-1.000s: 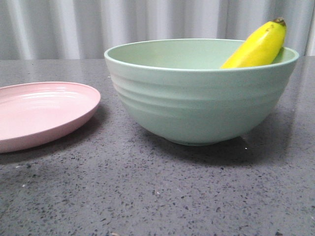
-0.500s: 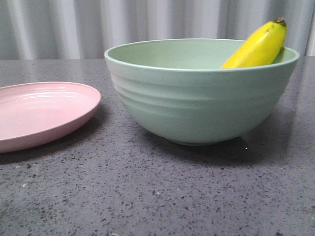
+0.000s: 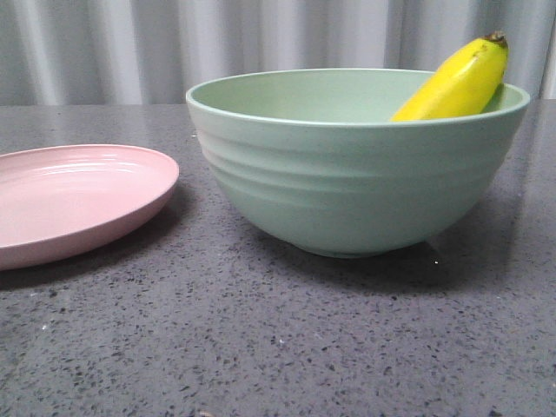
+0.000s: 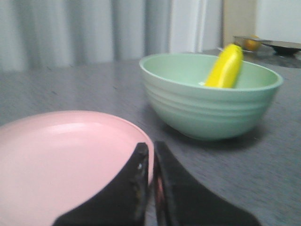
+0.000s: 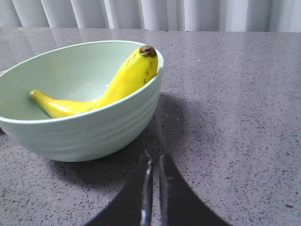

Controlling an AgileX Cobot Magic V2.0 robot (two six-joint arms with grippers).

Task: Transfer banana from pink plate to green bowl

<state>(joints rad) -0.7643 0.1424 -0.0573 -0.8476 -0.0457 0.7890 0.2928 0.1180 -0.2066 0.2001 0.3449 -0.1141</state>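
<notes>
On the speckled grey counter (image 3: 278, 347), as seen from the front, the green bowl (image 3: 352, 182) is set right of centre, and the banana (image 3: 456, 82) is seen leaning inside it, its dark stem tip raised above the rim at the right. The pink plate (image 3: 69, 204) is placed to the left of the bowl, close beside it but apart, and nothing is carried on it. A pale pleated curtain (image 3: 261, 43) is hung behind. Neither arm is seen in this view.

From the left wrist, the left gripper (image 4: 151, 155) is shown with its jaws pressed together on nothing, held over the near edge of the plate (image 4: 61, 160). The bowl (image 4: 211, 101) with the banana (image 4: 225, 66) is seen beyond, and a dark tray (image 4: 268, 44) is made out, blurred, in the far background.

From the right wrist, the right gripper (image 5: 154, 162) is likewise shown clenched and empty, just beside the bowl (image 5: 80, 122). The banana (image 5: 108, 89) is laid across the bowl's floor, its stem end propped on the rim.
</notes>
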